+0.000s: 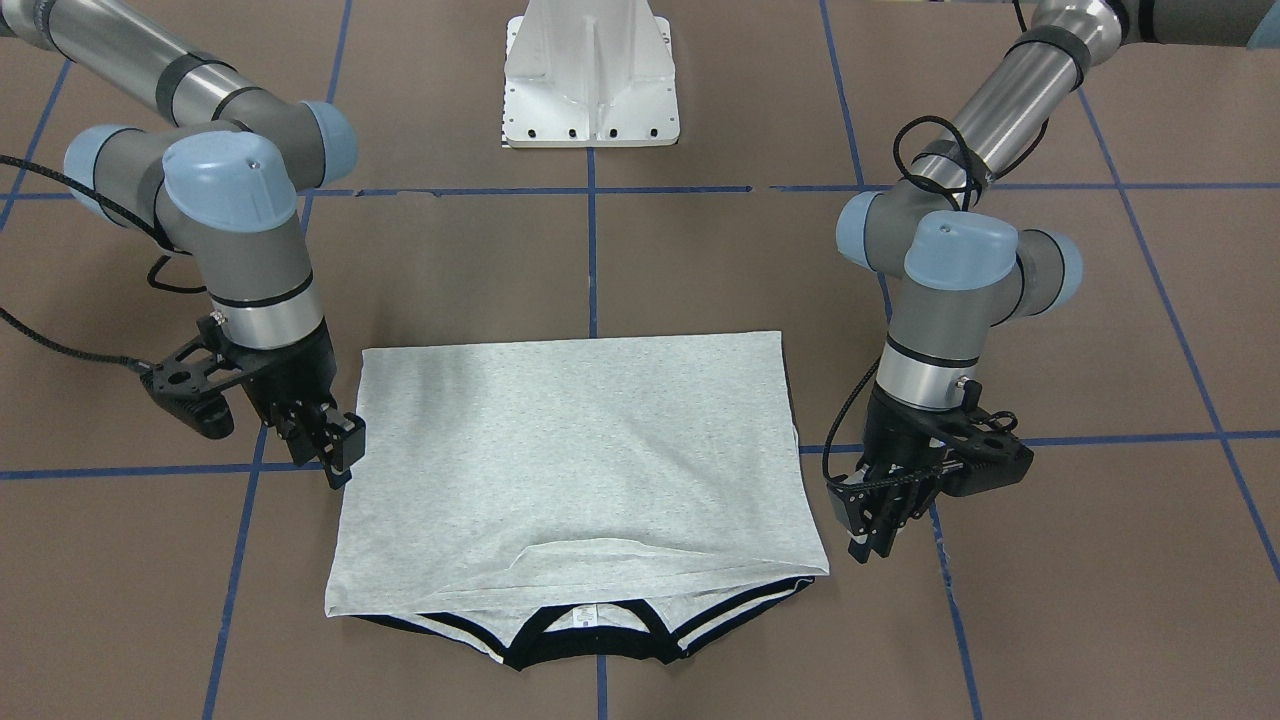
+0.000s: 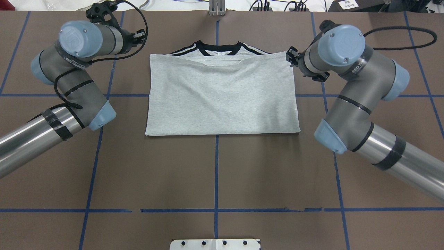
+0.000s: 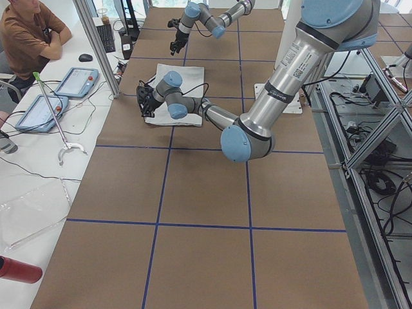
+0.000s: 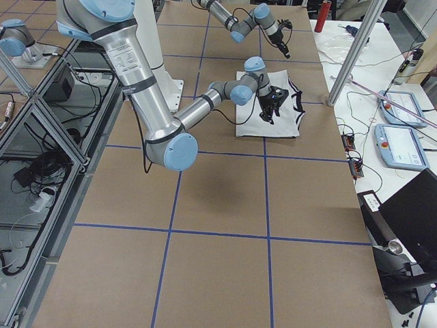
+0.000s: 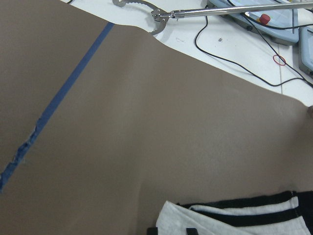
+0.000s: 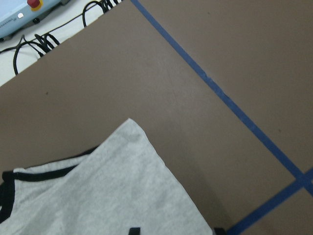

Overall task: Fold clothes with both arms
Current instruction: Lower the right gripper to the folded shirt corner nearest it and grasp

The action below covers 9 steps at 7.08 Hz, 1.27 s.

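The grey T-shirt (image 1: 580, 460) lies flat on the brown table, folded in half, its plain back up. Its black collar (image 1: 590, 650) and shoulder stripes stick out from under the folded edge on the side far from the robot; the print is hidden. My left gripper (image 1: 872, 530) hangs just outside the shirt's corner on my left, fingers down and open, holding nothing. My right gripper (image 1: 335, 455) hovers at the opposite side edge, open too. In the left wrist view the shirt corner (image 5: 230, 220) sits at the bottom edge. The right wrist view shows the other corner (image 6: 112, 186).
The white pedestal base (image 1: 590, 80) stands behind the shirt. Blue tape lines (image 2: 216, 173) cross the brown mat. Beyond the table's far edge a side table carries control tablets (image 3: 77, 80), a grabber tool (image 3: 58, 122) and cables, and a person (image 3: 26, 32) sits there.
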Each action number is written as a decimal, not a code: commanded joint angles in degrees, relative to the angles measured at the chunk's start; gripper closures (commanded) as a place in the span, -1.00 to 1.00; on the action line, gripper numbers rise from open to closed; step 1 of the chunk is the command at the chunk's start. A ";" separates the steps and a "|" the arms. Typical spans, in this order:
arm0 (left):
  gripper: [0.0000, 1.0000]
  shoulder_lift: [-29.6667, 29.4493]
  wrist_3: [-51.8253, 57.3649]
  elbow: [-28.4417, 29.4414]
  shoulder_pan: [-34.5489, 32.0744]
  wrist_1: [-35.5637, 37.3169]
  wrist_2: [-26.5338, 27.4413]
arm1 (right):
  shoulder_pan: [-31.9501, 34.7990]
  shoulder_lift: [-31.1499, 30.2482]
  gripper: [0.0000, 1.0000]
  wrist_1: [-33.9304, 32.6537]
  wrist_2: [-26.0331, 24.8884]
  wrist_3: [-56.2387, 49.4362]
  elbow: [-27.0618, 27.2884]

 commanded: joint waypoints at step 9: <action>0.20 2.25 0.10 -2.33 -0.51 -3.20 -10.15 | -11.07 -9.64 -0.42 0.25 0.64 17.12 5.08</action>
